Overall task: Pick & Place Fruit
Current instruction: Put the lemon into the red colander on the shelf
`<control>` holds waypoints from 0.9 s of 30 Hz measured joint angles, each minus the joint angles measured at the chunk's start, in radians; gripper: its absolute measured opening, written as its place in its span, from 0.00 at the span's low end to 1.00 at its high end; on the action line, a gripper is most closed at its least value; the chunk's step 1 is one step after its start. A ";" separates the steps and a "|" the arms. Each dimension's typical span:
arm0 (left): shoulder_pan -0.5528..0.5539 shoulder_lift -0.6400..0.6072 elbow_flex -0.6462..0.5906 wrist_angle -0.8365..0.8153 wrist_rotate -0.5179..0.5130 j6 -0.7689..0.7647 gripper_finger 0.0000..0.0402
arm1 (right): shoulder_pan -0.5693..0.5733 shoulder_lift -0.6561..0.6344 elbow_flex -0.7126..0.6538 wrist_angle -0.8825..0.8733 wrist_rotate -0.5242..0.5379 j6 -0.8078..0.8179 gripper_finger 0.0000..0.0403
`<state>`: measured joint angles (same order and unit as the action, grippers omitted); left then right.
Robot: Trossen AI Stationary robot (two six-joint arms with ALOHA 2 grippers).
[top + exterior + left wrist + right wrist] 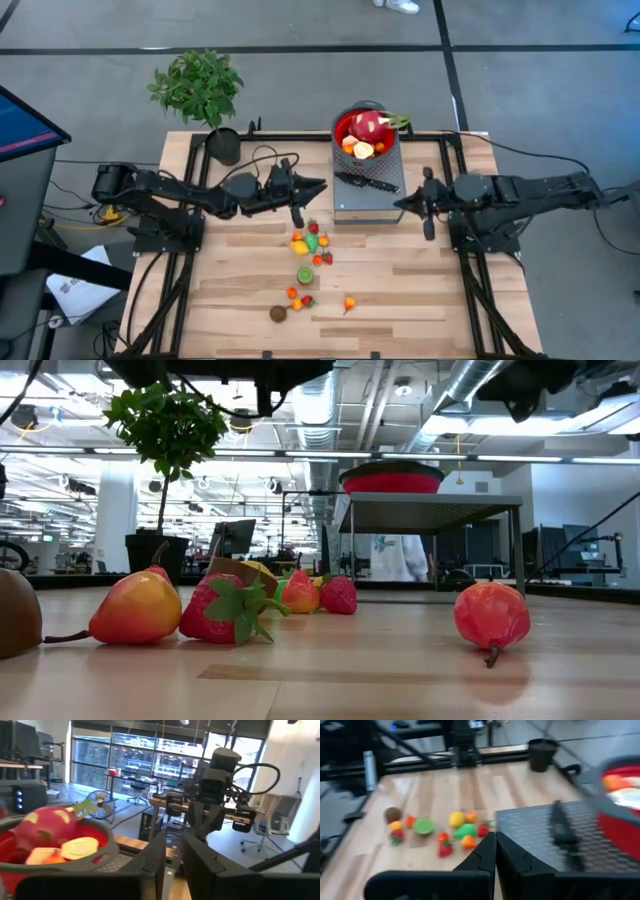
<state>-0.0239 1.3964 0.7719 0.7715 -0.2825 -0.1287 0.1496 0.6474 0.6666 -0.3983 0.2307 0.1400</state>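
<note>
A red bowl (340, 128) stands on a grey metal stand (372, 203) at the table's far middle. It holds the pink-red dragon fruit (367, 124) (45, 822) and some orange and pale pieces. Small toy fruits (310, 243) (460, 827) lie loose on the wood in front of the stand, among them a brown one (278, 313) and a red-orange one (349, 304). My left gripper (318, 186) (173, 855) hovers left of the stand beside the bowl, its fingers a narrow gap apart and empty. My right gripper (400, 204) (495, 847) hovers at the stand's right edge, shut and empty.
A black-handled knife (367, 182) (562, 832) lies on the stand in front of the bowl. A potted plant (200, 85) stands at the far left corner. Black rails frame the table. Bare wood lies at the near left and near right. A person stands far off in the room (400, 555).
</note>
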 joint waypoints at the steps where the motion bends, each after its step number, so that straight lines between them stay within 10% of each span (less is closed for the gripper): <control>1: -0.007 0.000 0.000 0.000 0.000 -0.003 0.13 | 0.027 0.012 0.000 0.011 0.005 0.015 0.00; 12: -0.069 -0.011 0.000 -0.002 0.000 -0.002 0.09 | 0.292 0.194 0.000 0.258 0.259 0.022 0.00; 27: -0.174 -0.165 0.000 -0.178 0.002 -0.003 0.03 | 0.313 0.211 0.000 0.403 0.242 -0.139 0.00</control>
<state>-0.1981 1.2309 0.7723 0.5936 -0.2802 -0.1314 0.4624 0.8579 0.6666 0.0042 0.4723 0.0008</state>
